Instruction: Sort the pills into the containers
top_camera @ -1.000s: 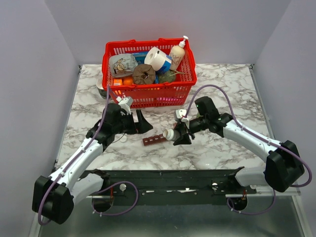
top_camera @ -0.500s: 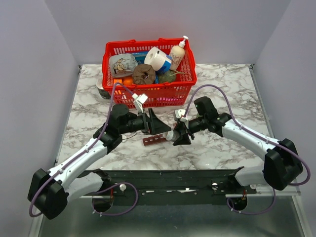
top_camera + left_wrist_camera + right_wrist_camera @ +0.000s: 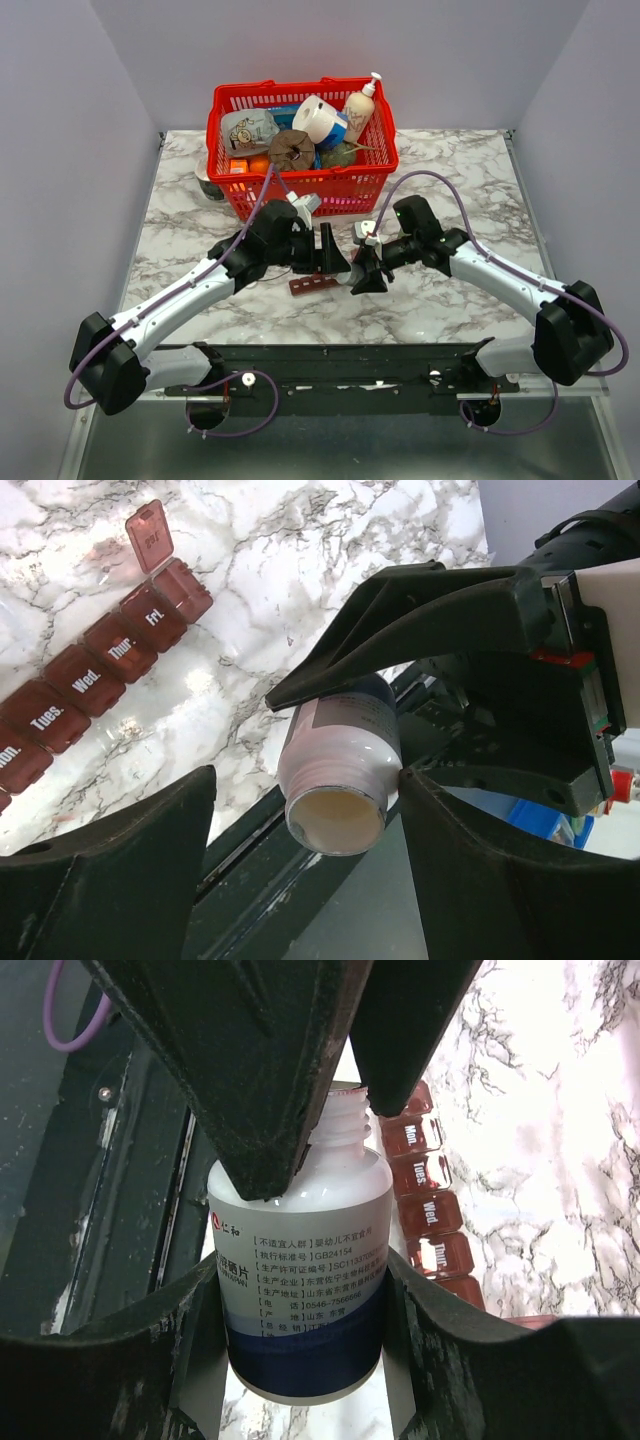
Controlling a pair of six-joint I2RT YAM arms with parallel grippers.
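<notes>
Your right tool is clamped on the uncapped pill bottle. Your left tool is spread wide, straddling its mouth, gripping nothing. The containers lie on the bench close by, end lid raised.

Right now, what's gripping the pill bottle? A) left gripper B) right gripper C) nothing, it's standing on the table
B: the right gripper is clamped on both sides of the pill bottle, while the left gripper is open, straddling the bottle's uncapped mouth.
</notes>
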